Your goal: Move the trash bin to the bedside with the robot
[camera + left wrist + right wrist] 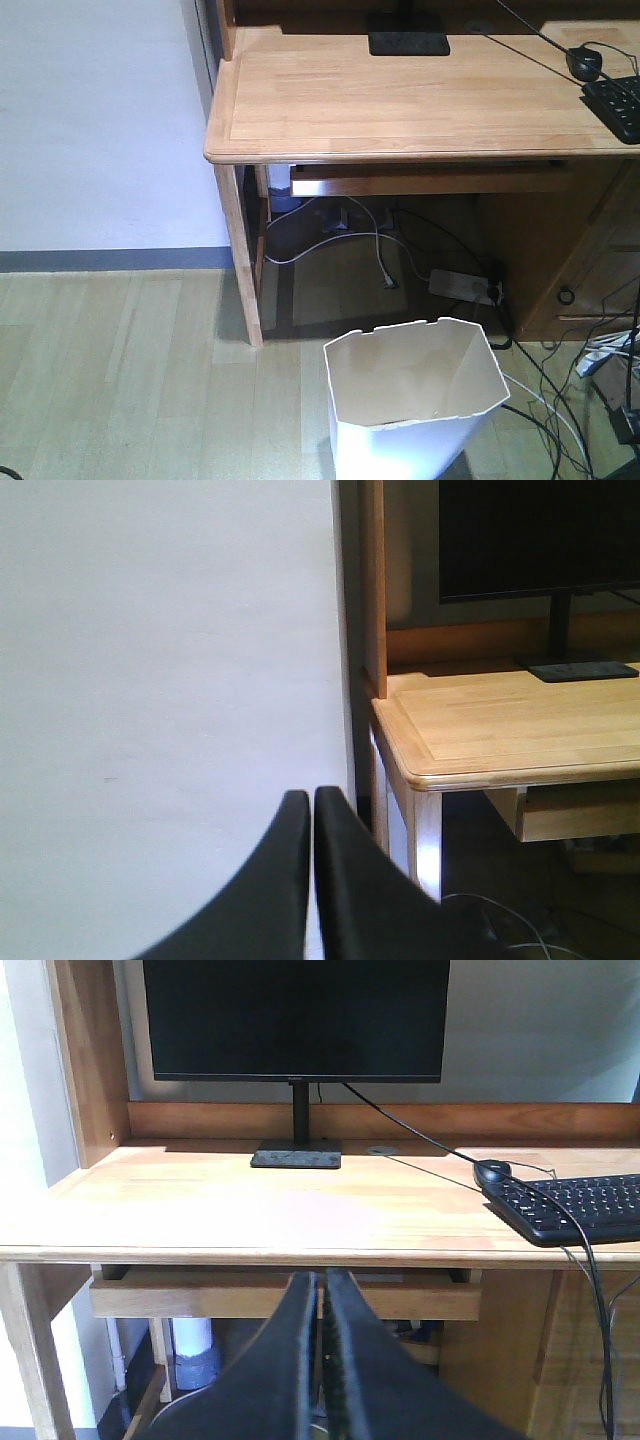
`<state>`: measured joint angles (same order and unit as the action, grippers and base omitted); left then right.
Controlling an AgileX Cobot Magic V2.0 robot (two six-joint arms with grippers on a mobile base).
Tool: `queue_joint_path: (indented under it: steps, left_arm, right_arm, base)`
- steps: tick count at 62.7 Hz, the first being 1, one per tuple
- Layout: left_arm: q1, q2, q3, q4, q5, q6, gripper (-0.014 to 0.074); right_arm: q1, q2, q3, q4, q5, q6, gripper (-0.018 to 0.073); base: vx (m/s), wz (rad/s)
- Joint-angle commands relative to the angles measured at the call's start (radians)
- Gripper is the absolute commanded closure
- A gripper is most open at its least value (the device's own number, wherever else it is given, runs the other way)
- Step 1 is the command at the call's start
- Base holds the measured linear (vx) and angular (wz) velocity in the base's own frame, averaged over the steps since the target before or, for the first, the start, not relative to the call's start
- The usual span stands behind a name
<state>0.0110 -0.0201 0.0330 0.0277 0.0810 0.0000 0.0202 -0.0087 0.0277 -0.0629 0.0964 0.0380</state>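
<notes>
Pinched closed, empty at left gripper and right gripper; open wide, drop onto bin rim, clamp squarely.

L tool & R tool: both pinched closed, empty, level, pointing fwd.

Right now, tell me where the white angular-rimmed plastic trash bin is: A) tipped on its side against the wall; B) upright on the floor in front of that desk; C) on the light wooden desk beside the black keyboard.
B: the trash bin stands upright on the floor, in front of the desk.
</notes>
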Motion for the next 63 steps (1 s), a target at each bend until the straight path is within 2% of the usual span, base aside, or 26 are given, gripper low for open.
queue_joint_path:
  steps: [1,53,63]
  left_arm:
    - [-0.006,-0.006,0.012,-0.009,-0.075,-0.014,0.0603]
    - [-0.006,-0.006,0.012,-0.009,-0.075,-0.014,0.0603]
    - [-0.006,-0.006,0.012,-0.009,-0.075,-0.014,0.0603]
  right_arm:
    - [-0.001,-0.012,0.002,-0.014,-0.073,-0.012,0.0564]
    - [-0.001,-0.012,0.002,-0.014,-0.073,-0.012,0.0564]
    - [-0.001,-0.012,0.000,-0.014,-0.114,-0.012,0.0564]
  base:
    - [0.00,0.00]
    - [0.00,0.00]
    - [0.00,0.00]
